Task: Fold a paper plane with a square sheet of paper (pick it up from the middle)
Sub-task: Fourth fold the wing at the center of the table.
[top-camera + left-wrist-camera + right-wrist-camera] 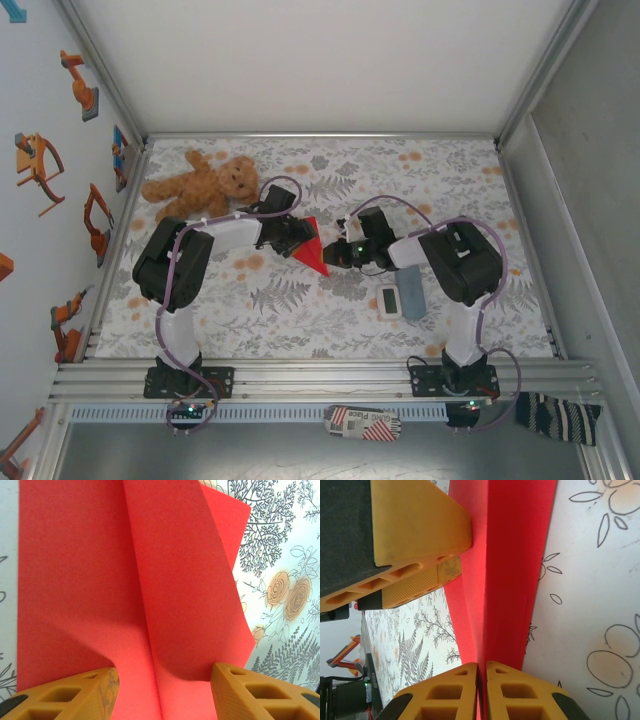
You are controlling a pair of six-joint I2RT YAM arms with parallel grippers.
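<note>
Teddy bear (205,182) far left on floral cloth (300,320) — white timer (389,300) just beside grey-blue block (411,292).

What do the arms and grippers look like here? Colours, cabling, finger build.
Left arm and right arm: black joint housings, white links, looping purple cables. Left gripper and right gripper: orange-yellow plastic fingers with truss-like cut-outs.

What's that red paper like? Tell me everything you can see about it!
The red paper is thin, plain and bright red, folded into a pointed triangle with a long straight crease down its middle. It is over the middle of the flowery table. The right tool is shut on its folded edge. The left tool stands open, one finger each side of the crease, paper curling against both.
</note>
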